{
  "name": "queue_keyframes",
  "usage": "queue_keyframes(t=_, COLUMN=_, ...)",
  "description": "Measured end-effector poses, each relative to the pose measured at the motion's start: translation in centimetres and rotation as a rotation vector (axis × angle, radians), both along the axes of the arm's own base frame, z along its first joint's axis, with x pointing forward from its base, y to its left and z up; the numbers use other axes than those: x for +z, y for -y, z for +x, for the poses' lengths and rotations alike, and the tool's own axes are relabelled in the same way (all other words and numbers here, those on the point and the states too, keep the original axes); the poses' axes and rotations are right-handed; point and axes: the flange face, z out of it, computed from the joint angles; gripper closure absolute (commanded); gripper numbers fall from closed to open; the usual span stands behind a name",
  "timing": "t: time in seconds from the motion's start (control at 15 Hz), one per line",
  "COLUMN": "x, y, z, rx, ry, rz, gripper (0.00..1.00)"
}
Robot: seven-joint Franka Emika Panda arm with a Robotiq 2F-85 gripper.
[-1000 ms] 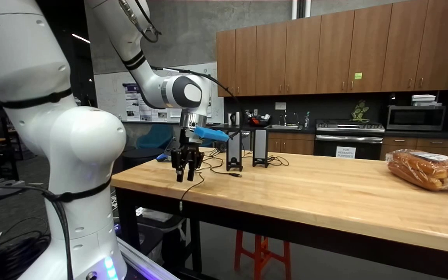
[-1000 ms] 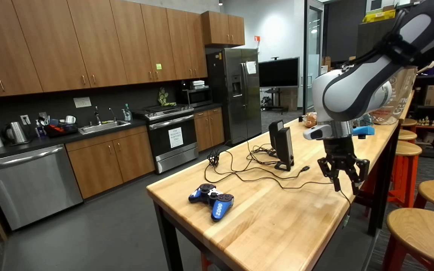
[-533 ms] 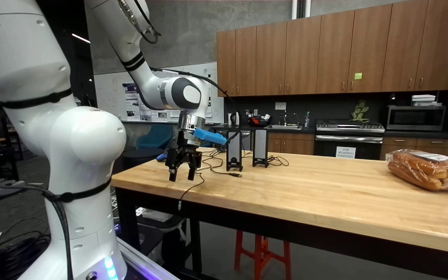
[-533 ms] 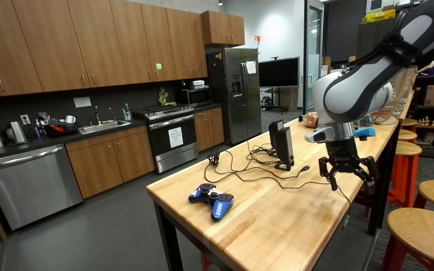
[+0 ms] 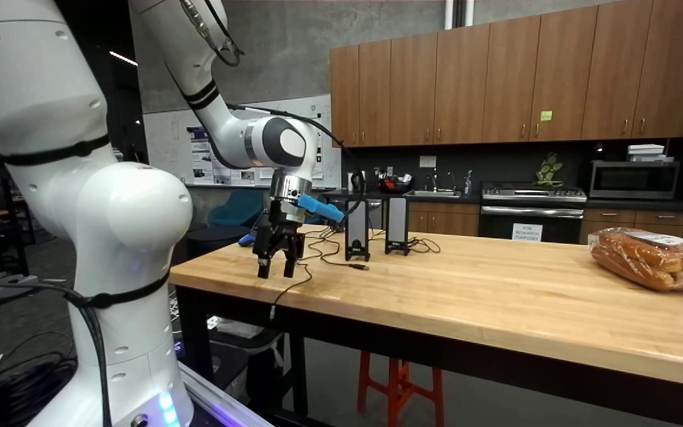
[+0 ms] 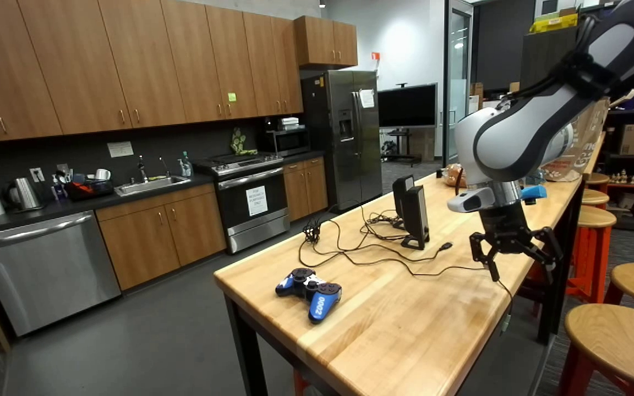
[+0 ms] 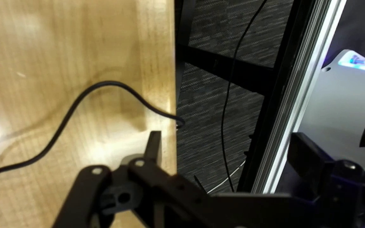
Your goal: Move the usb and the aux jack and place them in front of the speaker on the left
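The gripper [image 6: 523,272] hangs with its fingers spread wide, one above the table [image 6: 383,330], one beyond its edge. Just beside them, in the wrist view, a black cord [image 7: 106,83] bends over that edge; whether it touches a finger cannot be told. The aux jack [image 5: 272,312] dangles from it, lower than the fingertips. The USB plug [image 6: 446,246] lies farther off on the table, near an upright Dell speaker [image 5: 357,230]; a matching speaker [image 5: 396,225] stands beyond.
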Motion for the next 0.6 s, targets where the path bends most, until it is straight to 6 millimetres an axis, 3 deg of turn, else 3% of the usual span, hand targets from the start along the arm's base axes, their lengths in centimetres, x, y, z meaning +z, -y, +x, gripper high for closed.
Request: queue_keyframes(t=0.6, x=-0.49, y=-0.18, z=-0.43, rx=0.078, ry=-0.042, rz=0.002, gripper=0.0)
